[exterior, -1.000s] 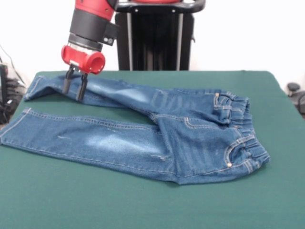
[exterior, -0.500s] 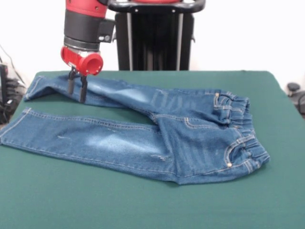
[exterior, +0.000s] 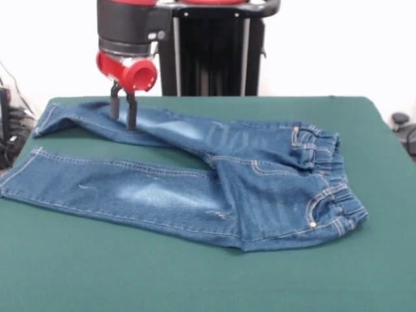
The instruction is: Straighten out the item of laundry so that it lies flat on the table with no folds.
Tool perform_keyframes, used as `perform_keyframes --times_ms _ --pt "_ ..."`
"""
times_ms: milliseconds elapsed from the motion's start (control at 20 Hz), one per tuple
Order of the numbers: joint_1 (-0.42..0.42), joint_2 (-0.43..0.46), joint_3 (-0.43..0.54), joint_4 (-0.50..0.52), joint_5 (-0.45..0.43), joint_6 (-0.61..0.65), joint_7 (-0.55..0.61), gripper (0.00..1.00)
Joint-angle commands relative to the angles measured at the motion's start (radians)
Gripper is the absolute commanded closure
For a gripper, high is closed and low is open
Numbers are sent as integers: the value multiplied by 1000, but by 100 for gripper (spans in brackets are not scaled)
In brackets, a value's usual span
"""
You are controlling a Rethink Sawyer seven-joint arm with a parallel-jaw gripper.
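Clearly the jeans (exterior: pixel 214 188) are spread across the middle of the table (exterior: pixel 195 279), waistband toward the right of the front view and both legs running out to the left. The nearer leg lies broad and almost smooth, while the farther leg looks narrower and appears creased or folded along its length, and the seat is bunched into ridges beside the elastic waistband. Denim of this kind is judged soft and limp yet fairly thick, light enough for 1 gripper, with enough friction on the felt-like top that a dragged part should pull its neighbours along rather than slide free. A hem, a seam edge or the gathered waistband would be judged the surest hold, since flat cloth offers little to pinch. The gripper (exterior: pixel 123 110) is seen above the farther leg, close to its cuff end, with its 2 fingers parted by a narrow gap and nothing between them; the tips appear to be at or just over the cloth, though contact cannot be confirmed
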Motion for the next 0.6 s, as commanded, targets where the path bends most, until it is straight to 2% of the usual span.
perform_keyframes --times_ms 50,350,600 --pt "-6 -78 196 -30 99 232 -159 0" --pt "-9 -59 201 -93 92 269 -159 0" --pt "-24 -52 235 -138 57 331 -234 0"
